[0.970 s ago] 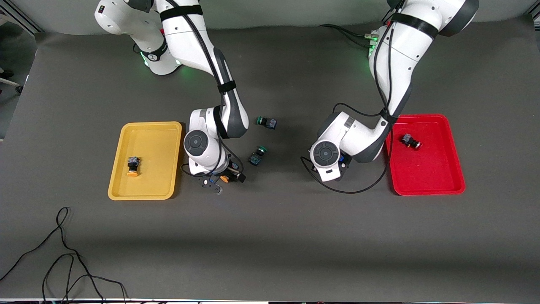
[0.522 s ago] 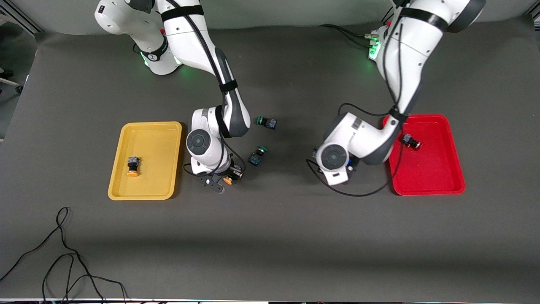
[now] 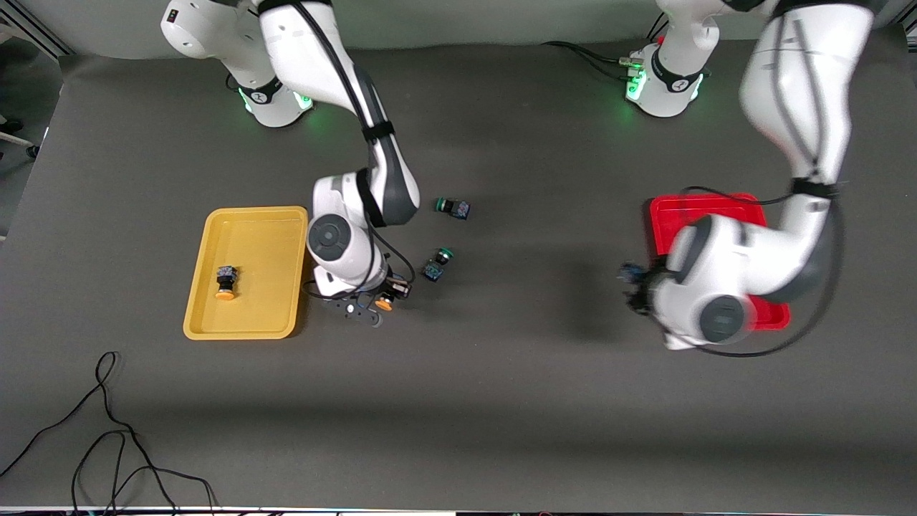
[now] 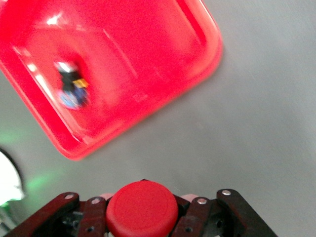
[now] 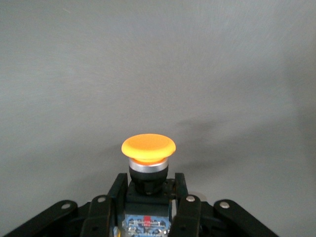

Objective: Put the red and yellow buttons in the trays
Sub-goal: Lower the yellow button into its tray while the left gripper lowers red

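Left gripper (image 4: 143,224) clamped on a red button (image 4: 142,207) beside the red tray (image 3: 716,208); right gripper (image 5: 148,207) clamped on a yellow button (image 5: 148,148) near the yellow tray (image 3: 208,287). Early release would drop either onto the tabletop (image 3: 501,401).

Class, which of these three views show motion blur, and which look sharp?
Front view: the left arm over the red tray is smeared; the right arm and yellow tray are crisp. Left wrist view: the tray and the button in it are streaked. Right wrist view: the yellow button is sharp.
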### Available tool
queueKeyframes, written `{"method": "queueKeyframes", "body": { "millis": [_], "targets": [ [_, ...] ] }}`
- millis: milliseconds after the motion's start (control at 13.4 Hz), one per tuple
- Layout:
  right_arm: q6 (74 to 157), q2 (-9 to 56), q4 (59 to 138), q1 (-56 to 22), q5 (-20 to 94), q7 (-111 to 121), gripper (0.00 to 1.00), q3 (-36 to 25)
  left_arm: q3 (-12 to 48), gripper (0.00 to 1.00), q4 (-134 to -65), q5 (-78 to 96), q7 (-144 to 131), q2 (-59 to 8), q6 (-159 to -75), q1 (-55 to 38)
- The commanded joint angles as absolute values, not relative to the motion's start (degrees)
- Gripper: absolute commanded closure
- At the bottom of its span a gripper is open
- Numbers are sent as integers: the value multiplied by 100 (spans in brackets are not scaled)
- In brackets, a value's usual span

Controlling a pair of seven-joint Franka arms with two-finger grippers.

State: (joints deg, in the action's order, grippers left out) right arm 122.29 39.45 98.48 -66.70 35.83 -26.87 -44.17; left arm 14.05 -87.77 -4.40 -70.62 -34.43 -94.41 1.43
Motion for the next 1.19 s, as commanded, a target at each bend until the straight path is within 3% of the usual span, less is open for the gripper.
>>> {"method": "queueKeyframes", "body": {
  "millis": [0,149,373,597,821,896,970,1045,1119],
  "targets": [
    [11568,2982,9932,-6601,2762,-2076,80,-4499,1424,100,-9104,-745,-6199,-3235,-9246,692],
    [11077,2594,9932,-6592,2489,-1140,80,-4718,1424,100,-9333,-1202,-5584,-3278,-9482,1149],
    [10504,2522,9984,-6592,2417,724,80,-5464,1424,100,-9885,-1764,-4731,-3261,-10114,1808],
    [10511,2593,10510,-6557,2408,2035,80,-6299,1415,100,-10773,-2013,-4685,-3260,-11378,1995],
    [11071,2654,11142,-6013,2478,2915,80,-6346,1415,100,-10942,-1987,-4790,-3208,-11584,1960],
    [11570,2820,11449,-5907,2574,3135,80,-6320,1432,91,-10942,-1978,-4781,-3191,-11523,1943],
    [11967,2952,11687,-5784,2897,3268,80,-6198,1433,54,-10942,-1978,-4781,-3199,-11522,1942],
    [12145,3232,11742,-5592,3309,3409,80,-5900,1433,45,-10942,-1978,-4781,-3191,-11496,1925],
    [12155,3548,11716,-5346,3731,3584,80,-5619,1433,7,-10934,-1978,-4755,-3147,-11461,1942]
  ]
}}
